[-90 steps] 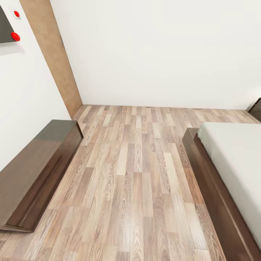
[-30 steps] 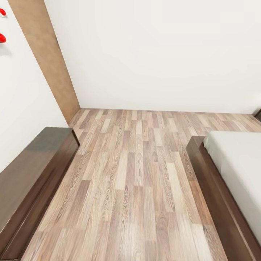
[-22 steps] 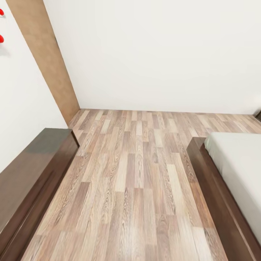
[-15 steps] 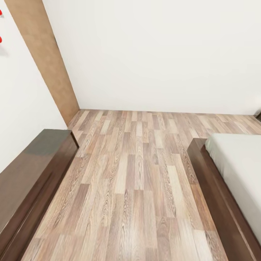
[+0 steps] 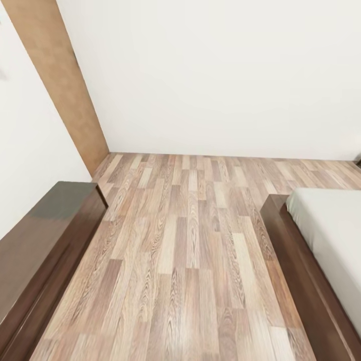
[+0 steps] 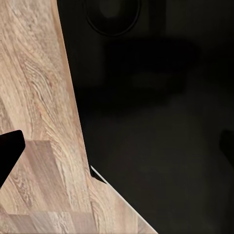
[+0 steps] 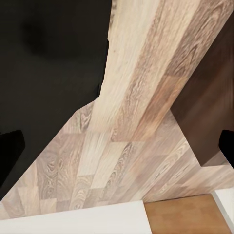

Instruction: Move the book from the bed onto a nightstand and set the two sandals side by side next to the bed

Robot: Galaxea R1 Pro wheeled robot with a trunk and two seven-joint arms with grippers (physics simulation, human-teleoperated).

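The bed (image 5: 328, 235) runs along the right of the head view, an off-white mattress in a dark brown frame (image 5: 296, 265). The book, the sandals and the nightstand are out of view. In the left wrist view my left gripper (image 6: 117, 148) is open, its dark fingertips (image 6: 9, 153) at the picture's edges over floor planks and my dark base. In the right wrist view my right gripper (image 7: 117, 146) is likewise open, with wood floor, my dark base and a dark brown furniture edge between its fingertips (image 7: 9, 151).
A long low dark brown cabinet (image 5: 40, 245) lines the left wall, next to a brown door (image 5: 65, 85). A lane of wood-plank floor (image 5: 190, 240) lies between cabinet and bed and ends at a white wall (image 5: 215, 75). A dark brown furniture edge (image 7: 209, 97) shows in the right wrist view.
The head camera has moved forward and turned a little. The red items on the left wall slid out of the picture. Bed and cabinet sit lower in the frame.
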